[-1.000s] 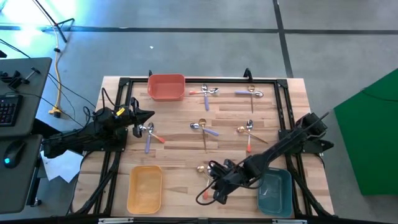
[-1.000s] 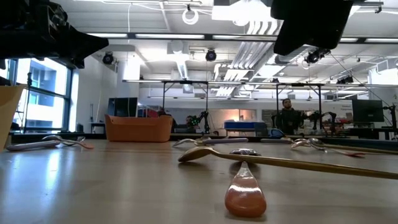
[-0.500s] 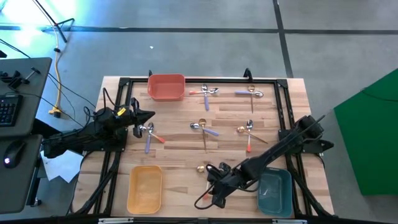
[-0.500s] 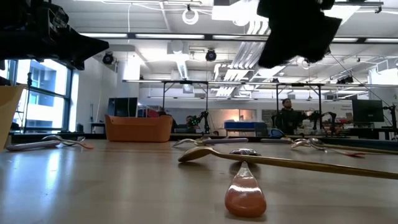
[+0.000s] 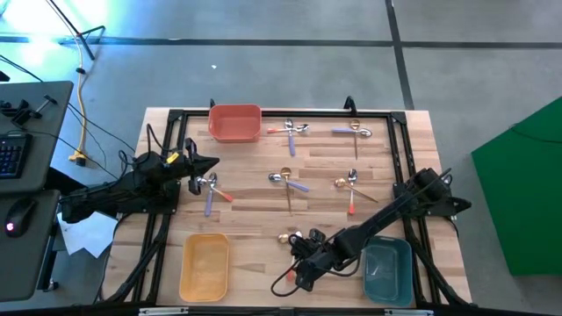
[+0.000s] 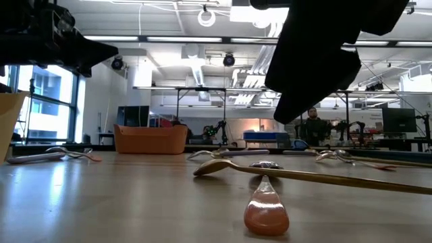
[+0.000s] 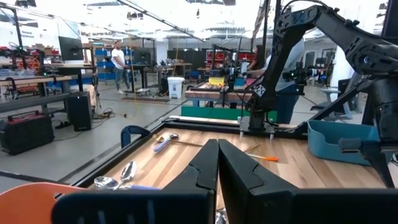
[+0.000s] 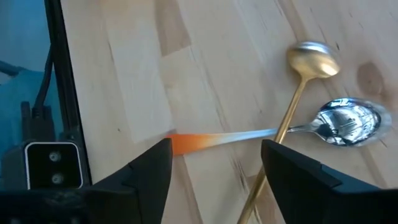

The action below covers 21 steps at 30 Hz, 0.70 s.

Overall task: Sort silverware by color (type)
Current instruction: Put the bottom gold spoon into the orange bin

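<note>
Right gripper, fingers spread wide and empty, hovers low in the frame over an orange-handled spoon crossing a gold spoon. Left gripper waits closed at centre-left. Yellow bin looks empty; sorting apparently barely begun.

Glossy metal spoons lie on the smooth, pale wood table.

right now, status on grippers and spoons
Right gripper open above orange-handled spoon, gold spoon crossing it. Left gripper shut, waiting near red bin. Nothing binned.
</note>
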Tool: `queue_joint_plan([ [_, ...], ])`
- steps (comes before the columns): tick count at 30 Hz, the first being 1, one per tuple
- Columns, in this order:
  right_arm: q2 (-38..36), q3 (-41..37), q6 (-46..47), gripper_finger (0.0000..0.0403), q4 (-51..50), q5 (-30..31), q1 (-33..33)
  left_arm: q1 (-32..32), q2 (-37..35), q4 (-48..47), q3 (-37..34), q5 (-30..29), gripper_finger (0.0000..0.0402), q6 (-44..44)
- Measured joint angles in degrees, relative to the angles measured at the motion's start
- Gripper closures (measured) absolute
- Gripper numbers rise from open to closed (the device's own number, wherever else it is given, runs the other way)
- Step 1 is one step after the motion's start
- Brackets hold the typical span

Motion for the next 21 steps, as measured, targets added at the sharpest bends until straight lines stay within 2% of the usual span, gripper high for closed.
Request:
queue_joint_plan([
  [6, 0.0, 0.0, -3.0, 0.0171, 0.0, 2.5, 0.2, 0.0, 0.0, -0.2, 0.0, -0.2, 0.0399, 0.0],
  [12, 0.0, 0.0, -1.1, 0.0171, -3.7, 5.7, -1.1, 0.0, 0.0, -0.3, 0.0, -0.5, 0.0399, 0.0],
  [21, 4.6, 0.0, 3.7, 0.0171, -5.8, 0.6, -2.0, 0.0, 0.0, -0.2, 0.0, -0.5, 0.0399, 0.0],
])
